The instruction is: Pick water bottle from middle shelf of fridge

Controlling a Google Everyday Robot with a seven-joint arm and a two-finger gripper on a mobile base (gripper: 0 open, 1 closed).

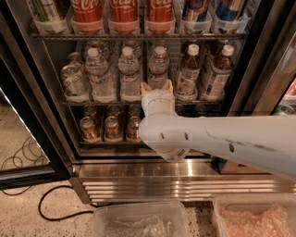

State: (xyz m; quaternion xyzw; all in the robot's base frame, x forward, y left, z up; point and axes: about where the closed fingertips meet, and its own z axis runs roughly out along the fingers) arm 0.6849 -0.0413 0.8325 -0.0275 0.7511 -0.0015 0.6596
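Camera view: you face the open fridge (pixel 38 99) from just above its ribbed steel base panel (pixel 185 181). The white arm (pixel 226 141) enters from the right edge and bends up toward the middle shelf (pixel 111 103). The tool (pixel 157 87) sits at the front edge of that shelf, its two tan fingertips (pixel 145 87) spread apart. The water bottle (pixel 158 65) stands upright on the shelf directly behind the tool, and its lower body shows between the fingertips. You cannot tell whether either one touches it. To the left of it on the same shelf stand two more clear bottles (pixel 129 74). To the right stand two brown-liquid bottles (pixel 188 69) with white caps. The rack above carries red cola cans (pixel 123 11). The rack below holds gold cans (pixel 111 128), partly hidden by the arm. On the speckled floor in front lie two clear plastic bins (pixel 138 221) and a dark cable (pixel 55 210).
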